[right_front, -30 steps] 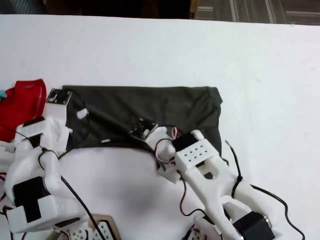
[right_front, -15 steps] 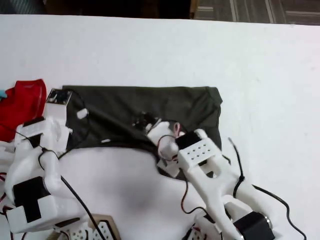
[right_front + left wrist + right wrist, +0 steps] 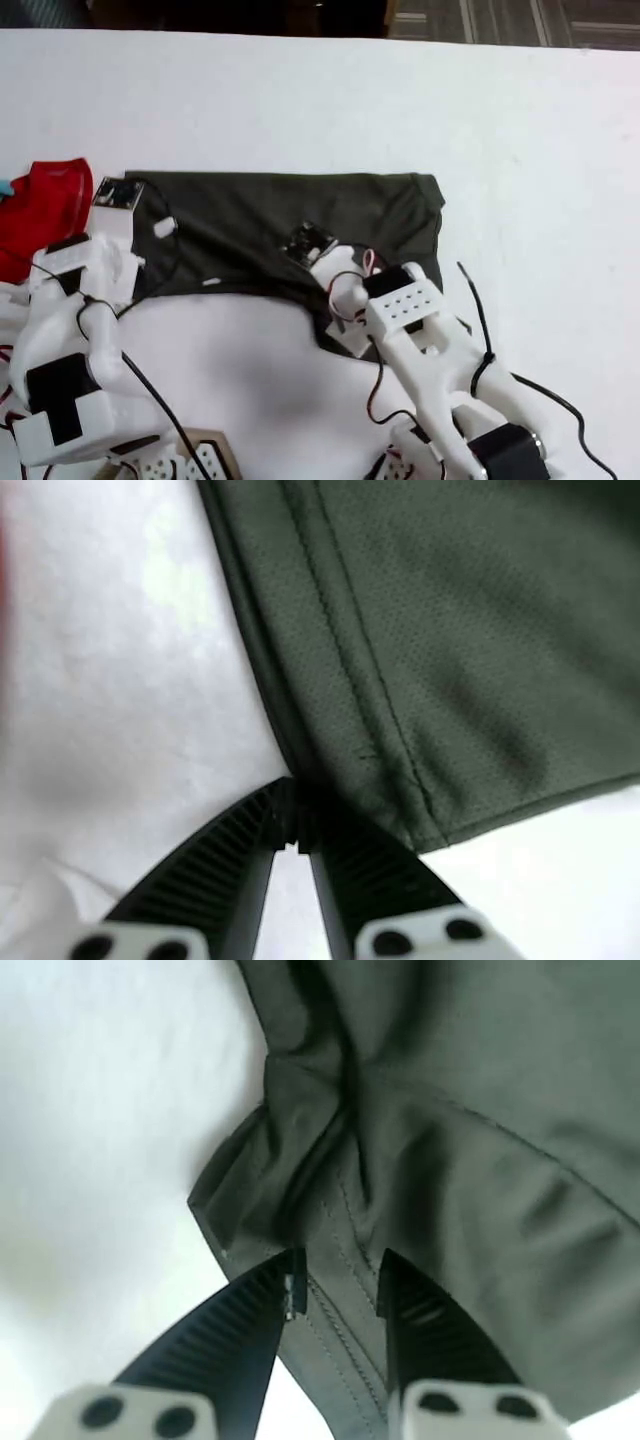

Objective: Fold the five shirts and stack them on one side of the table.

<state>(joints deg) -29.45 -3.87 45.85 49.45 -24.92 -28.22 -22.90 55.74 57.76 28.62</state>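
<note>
We've got the dark green shirt point(image 3: 300, 215) lying mid-table point(image 3: 420, 110), spread wide, w/ its near edge drawn into a curve. The left gripper point(image 3: 292, 825) has its jaws pressed together at the shirt's side edge, just by a hemmed corner. It looks to be nipping that edge, tho the tips hide the contact itself. The right gripper point(image 3: 340, 1285) sits at a narrow gap, one finger either side of the stitched hem point(image 3: 345, 1350), beside a bunched patch of cloth.

Risks as we judge them:
- **Left side:** the bite is right at the very edge, so any sideways pull could slip the cloth out & the fold would go lopsided.
- **Right side:** if the jaws close on the puckered bit they may catch only the top layer, or several layers at once. The lift would then drag a wrinkle across instead of giving a clean fold line.
- **Both arms:** uneven pull betw. the 2 would skew the shirt on the table.
- **Red shirt:** the red shirt point(image 3: 50, 205) lies just beside the green one's corner at the table's left edge, near the left arm point(image 3: 70, 340). A wide sweep could snag it.

Material: thin knit w/ a fine mesh-like weave, matte & limp, w/ double-stitched hems. It drapes & creases readily, w/ no stiffness to hold a shape. The table top is smooth & white, so we'd expect cloth to slide on it rather than anchor.
</note>
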